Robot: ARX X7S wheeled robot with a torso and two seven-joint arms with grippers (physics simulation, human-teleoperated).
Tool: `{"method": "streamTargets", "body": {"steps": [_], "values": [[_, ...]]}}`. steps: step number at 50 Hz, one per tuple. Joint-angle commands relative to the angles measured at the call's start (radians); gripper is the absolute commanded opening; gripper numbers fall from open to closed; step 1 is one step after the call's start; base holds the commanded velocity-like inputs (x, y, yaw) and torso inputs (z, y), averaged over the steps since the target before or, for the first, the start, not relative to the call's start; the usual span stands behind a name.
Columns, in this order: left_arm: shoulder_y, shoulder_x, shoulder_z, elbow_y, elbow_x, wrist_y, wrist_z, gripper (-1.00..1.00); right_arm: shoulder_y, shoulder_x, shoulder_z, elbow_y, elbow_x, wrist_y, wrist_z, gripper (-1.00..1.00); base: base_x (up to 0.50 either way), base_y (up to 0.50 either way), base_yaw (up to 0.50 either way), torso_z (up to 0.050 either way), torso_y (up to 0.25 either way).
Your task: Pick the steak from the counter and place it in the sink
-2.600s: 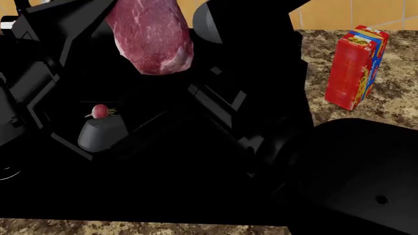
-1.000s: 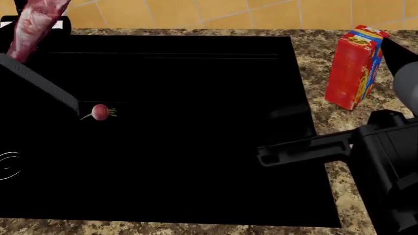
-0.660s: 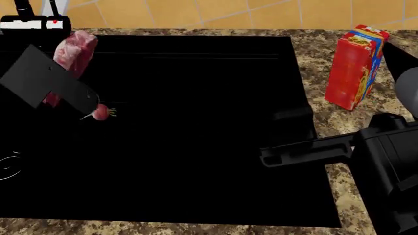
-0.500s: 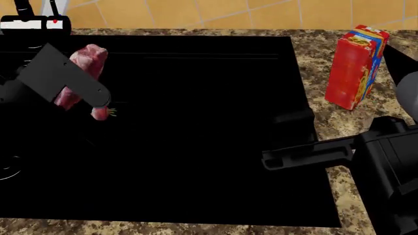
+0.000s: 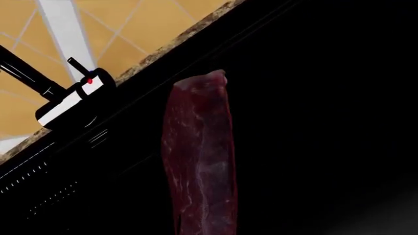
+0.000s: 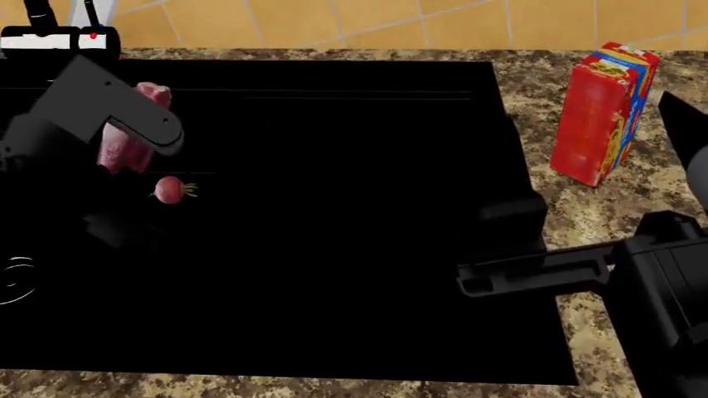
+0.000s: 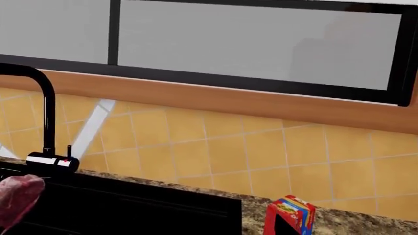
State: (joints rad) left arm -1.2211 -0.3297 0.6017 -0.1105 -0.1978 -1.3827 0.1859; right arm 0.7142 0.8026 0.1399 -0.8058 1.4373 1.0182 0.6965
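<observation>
Clearly the left gripper (image 6: 116,137) pinches the steak (image 6: 124,148) over the sink's (image 6: 332,249) back-left corner; released, it could strike the radish (image 6: 168,190).

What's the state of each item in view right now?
steak: over the sink, by the left arm; grip not visible
radish: lying in the sink
red carton: upright on the counter
faucet: no water visible
right gripper: near the sink's right edge
</observation>
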Motion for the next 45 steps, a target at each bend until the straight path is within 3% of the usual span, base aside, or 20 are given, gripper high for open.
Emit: {"method": "streamTargets", "body": {"steps": [1, 11, 45], "values": [[-0.045, 0.013, 0.000, -0.169, 0.025, 0.032, -0.012, -1.00, -0.026, -0.001, 0.007, -0.001, -0.017, -0.014, -0.017, 1.00, 0.00, 0.00, 0.00, 0.000, 0.000], [-0.078, 0.082, -0.014, -0.465, 0.023, 0.188, 0.004, -1.00, -0.031, -0.007, 0.001, 0.001, -0.029, -0.023, -0.032, 1.00, 0.00, 0.00, 0.00, 0.000, 0.000], [-0.169, 0.094, -0.089, -0.776, 0.051, 0.313, -0.084, -1.00, -0.046, -0.014, -0.019, 0.019, -0.068, -0.043, -0.059, 1.00, 0.00, 0.00, 0.00, 0.000, 0.001]]}}
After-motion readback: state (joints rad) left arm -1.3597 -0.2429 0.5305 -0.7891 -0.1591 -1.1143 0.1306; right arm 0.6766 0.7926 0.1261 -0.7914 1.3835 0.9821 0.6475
